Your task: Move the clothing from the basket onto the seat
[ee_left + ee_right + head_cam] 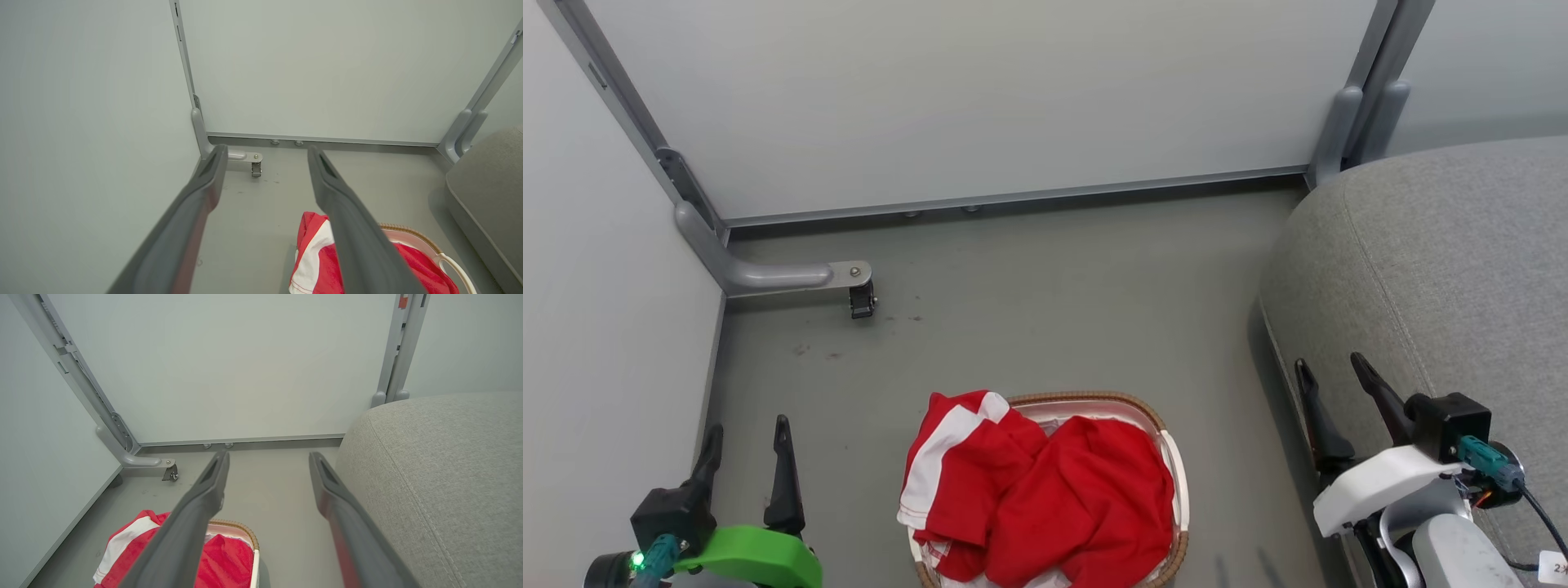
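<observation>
The red clothing with white panels is heaped in the white basket with a brown rim, low in the middle of the head view; one garment hangs over the basket's left rim. The grey seat rises on the right. My left gripper stands open and empty at the lower left, well left of the basket. My right gripper is open and empty by the seat's front edge. The left wrist view shows the clothing and basket beyond my open left gripper; the right wrist view shows the clothing, the seat and my open right gripper.
Pale partition walls close the space at the back and left. A grey metal foot with a small castor sticks out from the left corner onto the grey floor. Another upright post stands at the back right beside the seat.
</observation>
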Available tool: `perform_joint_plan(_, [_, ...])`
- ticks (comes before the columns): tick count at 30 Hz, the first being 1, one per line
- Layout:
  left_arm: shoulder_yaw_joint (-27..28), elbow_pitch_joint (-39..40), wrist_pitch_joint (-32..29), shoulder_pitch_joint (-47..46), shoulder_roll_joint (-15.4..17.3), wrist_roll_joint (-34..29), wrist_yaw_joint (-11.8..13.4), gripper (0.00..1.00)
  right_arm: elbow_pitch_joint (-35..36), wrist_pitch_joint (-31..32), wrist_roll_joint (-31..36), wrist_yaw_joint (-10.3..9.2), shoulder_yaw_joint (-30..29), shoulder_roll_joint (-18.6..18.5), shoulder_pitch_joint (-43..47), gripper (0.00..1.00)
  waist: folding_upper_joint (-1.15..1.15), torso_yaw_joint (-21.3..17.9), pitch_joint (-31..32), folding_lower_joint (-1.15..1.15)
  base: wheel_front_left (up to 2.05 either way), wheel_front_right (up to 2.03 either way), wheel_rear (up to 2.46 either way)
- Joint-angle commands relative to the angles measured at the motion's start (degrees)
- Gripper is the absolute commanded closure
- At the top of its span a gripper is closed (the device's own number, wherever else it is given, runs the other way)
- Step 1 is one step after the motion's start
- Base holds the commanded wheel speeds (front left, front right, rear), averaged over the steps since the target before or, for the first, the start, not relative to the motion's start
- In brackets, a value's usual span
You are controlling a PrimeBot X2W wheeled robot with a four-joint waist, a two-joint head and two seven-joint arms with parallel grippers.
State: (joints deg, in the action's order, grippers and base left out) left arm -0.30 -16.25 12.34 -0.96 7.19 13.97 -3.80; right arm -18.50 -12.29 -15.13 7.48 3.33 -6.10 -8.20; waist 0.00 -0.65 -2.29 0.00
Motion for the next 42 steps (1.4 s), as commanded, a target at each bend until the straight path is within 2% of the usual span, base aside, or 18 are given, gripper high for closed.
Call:
perform_joint_plan(1, [-0.13,0.12,0.55,-1.05,-0.11,-1.3,-0.54,0.0,0.65,-0.59,1.53,0.01,-0.12,0.15,-1.34,0.0,0.0,-0.09,-1.4,0.0,0.0,0.0,0.0])
perform_joint_plan(9, [-0.44,-1.34,1.45,-4.66,-1.12,-4.37,-2.34,0.0,2.21,-1.53,6.23,0.01,-0.82,1.06,-4.24,0.0,0.0,-0.78,-7.95,0.0,0.0,0.0,0.0])
perform_joint_plan(16, [-2.17,-2.53,2.09,-10.21,-0.97,-6.91,-3.48,0.0,4.68,-2.15,10.66,0.0,-2.97,2.44,-8.33,0.0,0.0,-2.04,-16.89,0.0,0.0,0.0,0.0])
perform_joint_plan(24, [-8.3,-4.07,3.0,-16.31,-0.16,-8.66,-3.69,0.0,7.73,-2.99,14.6,0.0,-4.38,3.08,-12.06,0.0,0.0,-4.27,-26.15,0.0,0.0,0.0,0.0])
perform_joint_plan(34, [-15.18,-6.93,2.9,-22.48,2.35,-6.24,-3.71,0.0,10.49,-2.99,12.24,-0.01,-4.28,3.13,-14.78,0.0,0.0,-6.94,-34.64,0.0,0.0,0.0,0.0])
perform_joint_plan(42, [-18.18,-9.87,2.9,-26.58,5.11,-6.12,-3.63,0.0,12.54,-2.98,10.94,-0.01,-3.61,3.11,-16.5,0.0,0.0,-9.19,-39.87,0.0,0.0,0.0,0.0])
